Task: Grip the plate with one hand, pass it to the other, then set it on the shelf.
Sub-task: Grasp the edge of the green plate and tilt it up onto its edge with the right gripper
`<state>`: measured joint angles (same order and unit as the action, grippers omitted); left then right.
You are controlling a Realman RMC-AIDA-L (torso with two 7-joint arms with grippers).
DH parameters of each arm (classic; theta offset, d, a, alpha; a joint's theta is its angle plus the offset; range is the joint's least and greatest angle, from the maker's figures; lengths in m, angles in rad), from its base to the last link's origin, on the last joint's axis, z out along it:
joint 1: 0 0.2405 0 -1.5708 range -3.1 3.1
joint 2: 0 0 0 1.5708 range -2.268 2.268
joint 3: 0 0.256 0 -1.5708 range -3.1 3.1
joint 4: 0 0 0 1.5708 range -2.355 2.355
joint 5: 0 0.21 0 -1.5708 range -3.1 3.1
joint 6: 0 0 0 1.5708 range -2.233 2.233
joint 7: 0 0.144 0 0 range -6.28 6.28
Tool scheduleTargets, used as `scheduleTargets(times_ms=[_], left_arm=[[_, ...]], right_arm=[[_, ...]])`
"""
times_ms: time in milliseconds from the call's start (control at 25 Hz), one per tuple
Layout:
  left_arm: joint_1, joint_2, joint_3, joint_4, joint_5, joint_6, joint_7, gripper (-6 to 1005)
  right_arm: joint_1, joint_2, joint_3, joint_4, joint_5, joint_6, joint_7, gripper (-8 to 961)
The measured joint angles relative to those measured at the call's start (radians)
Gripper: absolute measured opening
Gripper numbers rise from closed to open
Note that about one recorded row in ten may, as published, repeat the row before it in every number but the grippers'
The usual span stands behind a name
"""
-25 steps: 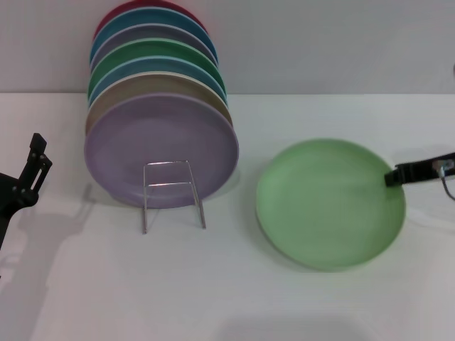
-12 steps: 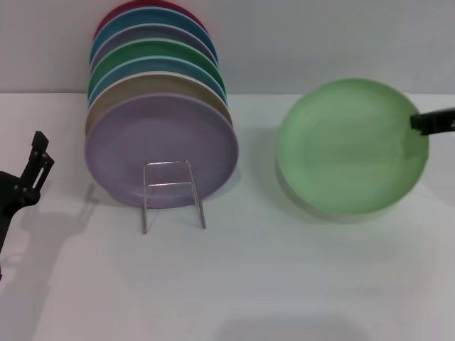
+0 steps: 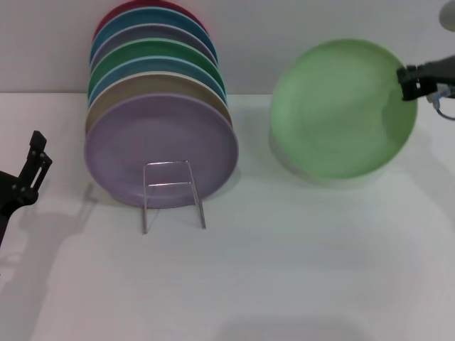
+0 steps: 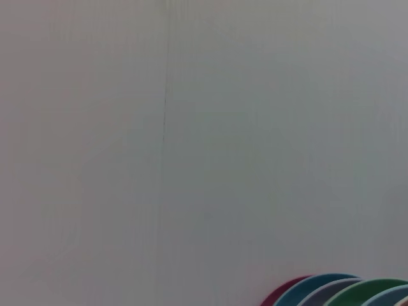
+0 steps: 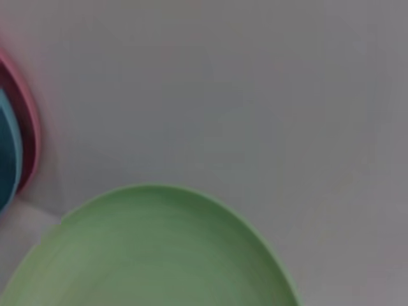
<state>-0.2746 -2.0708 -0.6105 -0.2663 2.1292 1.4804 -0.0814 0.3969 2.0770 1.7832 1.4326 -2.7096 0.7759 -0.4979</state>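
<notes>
The pale light-green plate (image 3: 341, 106) hangs tilted above the table at the right of the head view, its face towards me. My right gripper (image 3: 409, 79) is shut on its right rim. In the right wrist view the plate (image 5: 153, 255) fills the lower part of the picture. The shelf (image 3: 173, 193), a thin silver wire rack, stands at the left of centre with its small upright loop in front of a row of plates. My left gripper (image 3: 35, 160) sits low at the far left edge, away from the plate.
Several coloured plates stand on edge in the shelf, the lavender plate (image 3: 160, 149) at the front and a red one (image 3: 121, 13) at the back; their tops also show as plate rims (image 4: 338, 292). A white wall rises behind the white table (image 3: 284, 270).
My right gripper has lifted the green plate up off the table and tilted it upright, moving it slightly towards the back. The left arm has not moved.
</notes>
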Motion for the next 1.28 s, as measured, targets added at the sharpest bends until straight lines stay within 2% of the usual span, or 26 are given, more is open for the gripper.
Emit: scheduleTargets(times_ms=[240, 640, 1000, 1280], left_arm=[[0.000, 0.001, -0.001, 0.005, -0.003, 0.000, 0.000, 816], [0.000, 0.002, -0.003, 0.007, -0.005, 0.000, 0.003, 816], [0.009, 0.002, -0.003, 0.007, -0.005, 0.008, -0.002, 816], [0.033, 0.000, 0.006, -0.001, 0.000, 0.073, -0.007, 816]], right_arm=[[-0.051, 0.004, -0.114, 0.016, -0.077, -0.183, 0.011, 20], [-0.179, 0.010, -0.270, -0.041, -0.122, -0.622, 0.011, 20], [-0.222, 0.011, -0.368, -0.265, -0.069, -1.078, 0.012, 21], [-0.174, 0.008, -0.454, -0.569, 0.033, -1.505, 0.055, 21]])
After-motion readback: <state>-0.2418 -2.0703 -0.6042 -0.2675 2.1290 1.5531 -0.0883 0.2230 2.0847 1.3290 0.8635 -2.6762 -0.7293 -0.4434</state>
